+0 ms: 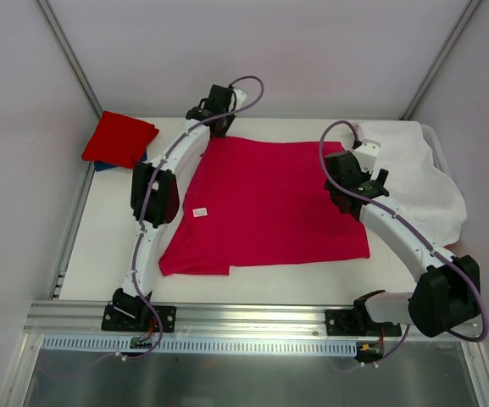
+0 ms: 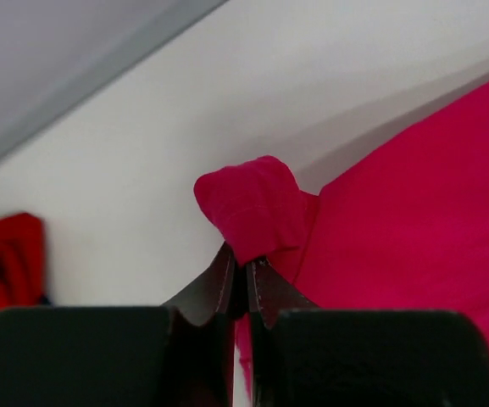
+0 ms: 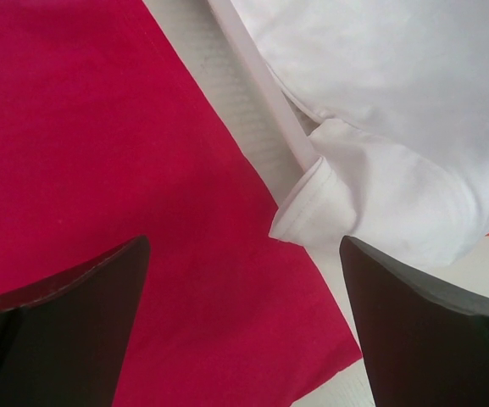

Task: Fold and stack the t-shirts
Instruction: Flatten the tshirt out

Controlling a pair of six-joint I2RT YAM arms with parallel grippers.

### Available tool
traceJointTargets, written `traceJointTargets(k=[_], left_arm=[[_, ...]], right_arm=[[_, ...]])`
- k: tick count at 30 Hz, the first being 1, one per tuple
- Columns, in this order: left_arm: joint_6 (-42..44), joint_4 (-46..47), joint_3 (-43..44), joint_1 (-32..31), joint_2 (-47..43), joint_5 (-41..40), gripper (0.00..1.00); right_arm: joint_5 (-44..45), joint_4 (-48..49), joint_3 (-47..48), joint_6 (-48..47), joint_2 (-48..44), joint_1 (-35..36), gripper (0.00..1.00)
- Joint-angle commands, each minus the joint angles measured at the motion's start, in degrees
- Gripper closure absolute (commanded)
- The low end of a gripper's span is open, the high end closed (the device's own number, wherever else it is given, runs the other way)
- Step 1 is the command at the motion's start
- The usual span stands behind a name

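Note:
A crimson-pink t-shirt (image 1: 265, 203) lies spread flat mid-table, its small white tag (image 1: 199, 212) near the left edge. My left gripper (image 1: 214, 129) is at the shirt's far left corner. In the left wrist view it (image 2: 246, 264) is shut on a bunched bit of that crimson cloth (image 2: 252, 208). My right gripper (image 1: 347, 195) hovers over the shirt's right edge. Its jaws (image 3: 244, 254) stand wide open above the crimson cloth (image 3: 100, 144) with nothing between them. A folded brighter red t-shirt (image 1: 119, 138) rests at the far left on a blue one (image 1: 102, 166).
A pile of white cloth (image 1: 413, 170) fills a white basket at the right, and one sleeve (image 3: 371, 203) hangs over its rim close to the right gripper. Grey walls and metal rails close in the table on the left, back and right.

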Motion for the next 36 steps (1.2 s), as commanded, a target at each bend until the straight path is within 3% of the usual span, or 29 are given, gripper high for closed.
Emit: traceJointTargets(k=[1,3,4,5,6,7,8,9,11,16,19,21,25,30,36], left_arm=[[22.2,-1.8,6.6,-4.9,2.7,-16.5,1.00],[26.5,-0.6,10.3,-5.0,8.1,-19.9,1.00],[31.3,1.2,12.7,-4.6,9.8,-23.1,0.93],[34.4,10.0,11.3,-4.2,11.0,-24.9,0.81],[37.5,17.7,8.0,-3.8,10.5,-27.0,0.55],[44.0,25.2,2.9,-3.3,10.4,-29.4,0.18],[47.2,32.1,2.5,-2.4,11.7,-34.6,0.01],[49.6,42.5,3.0,-2.0,12.5,-37.4,0.01],[48.8,45.8,4.4,-1.3,11.7,-42.5,0.01],[22.7,22.8,-1.1,-0.7,-0.5,-38.0,0.01],[6.9,7.9,-3.3,0.7,-7.8,-29.3,0.01],[-2.1,3.4,-7.2,2.3,-12.7,-22.7,0.01],[-11.7,-4.9,-15.7,3.1,-20.4,-8.9,0.01],[-23.0,-9.0,-27.5,3.2,-24.4,0.0,0.01],[-33.6,-4.0,-40.9,7.5,-27.2,17.5,0.09]], right_arm=[[-0.7,1.5,-0.2,0.3,0.4,0.2,0.00],[-0.7,1.3,-0.3,0.2,0.2,0.2,0.01],[-0.5,1.3,-0.3,0.0,0.1,0.2,0.01],[-0.5,1.3,-0.4,0.0,-0.2,0.2,0.00],[-0.4,1.3,-0.5,-0.2,-0.2,0.2,0.01],[-0.3,1.2,-0.5,-0.2,-0.6,0.2,0.01],[-0.4,1.1,-0.6,-0.3,-0.7,0.2,0.01],[-0.4,1.0,-0.6,-0.2,-0.9,0.2,0.01],[-0.4,1.0,-0.9,-0.1,-1.3,0.2,0.00],[-2.0,0.9,-0.9,0.5,-1.1,0.2,0.01],[-2.8,0.8,-1.0,0.9,-1.4,0.2,0.01],[-3.3,0.9,-1.1,0.9,-1.9,0.3,0.00],[-4.1,1.3,-1.5,0.9,-2.4,0.3,0.00],[-4.3,1.2,-1.6,1.0,-2.6,0.4,0.01],[-4.4,1.1,-2.1,1.0,-2.6,0.4,0.00]])
